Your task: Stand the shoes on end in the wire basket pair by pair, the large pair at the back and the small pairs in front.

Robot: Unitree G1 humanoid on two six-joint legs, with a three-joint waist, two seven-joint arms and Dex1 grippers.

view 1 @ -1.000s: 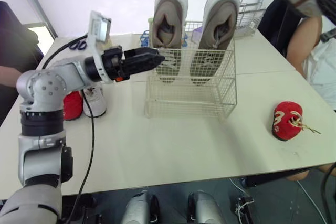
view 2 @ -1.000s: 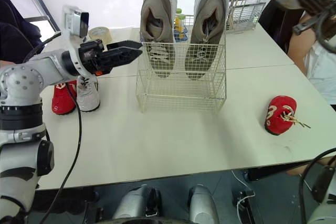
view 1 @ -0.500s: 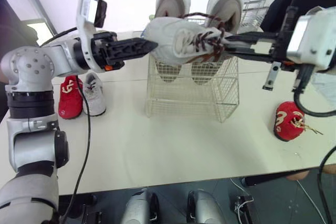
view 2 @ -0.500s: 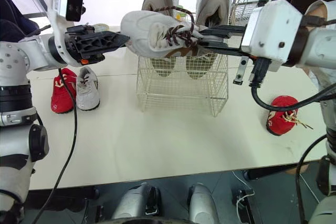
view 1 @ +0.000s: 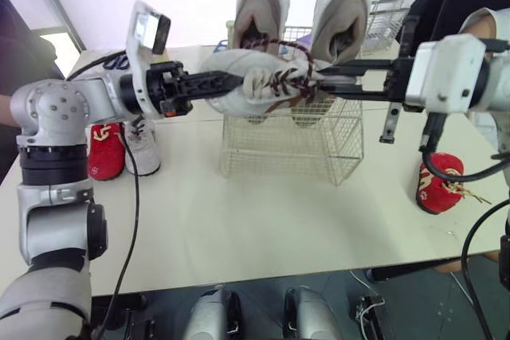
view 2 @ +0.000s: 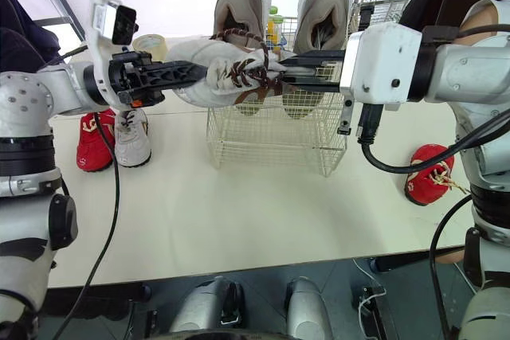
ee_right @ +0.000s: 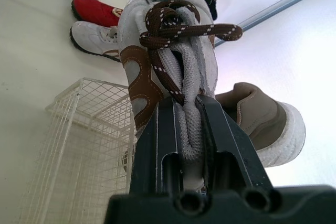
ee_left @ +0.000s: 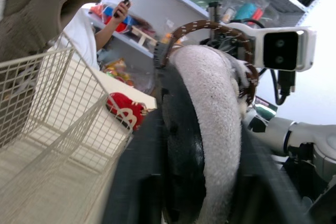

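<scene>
Right wrist view: right hand (ee_right: 185, 104) pinches white shoe (ee_right: 128, 30); left hand (view 1: 227, 82) clamps its toe.

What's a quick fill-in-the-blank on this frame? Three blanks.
The held shoe, gripped between the left pincer and the right pincer, has ___ laces.
The basket holds ___ tan shoes standing on end.
The lone shoe on the table at the robot's right is ___.
Missing words: brown; two; red.
</scene>
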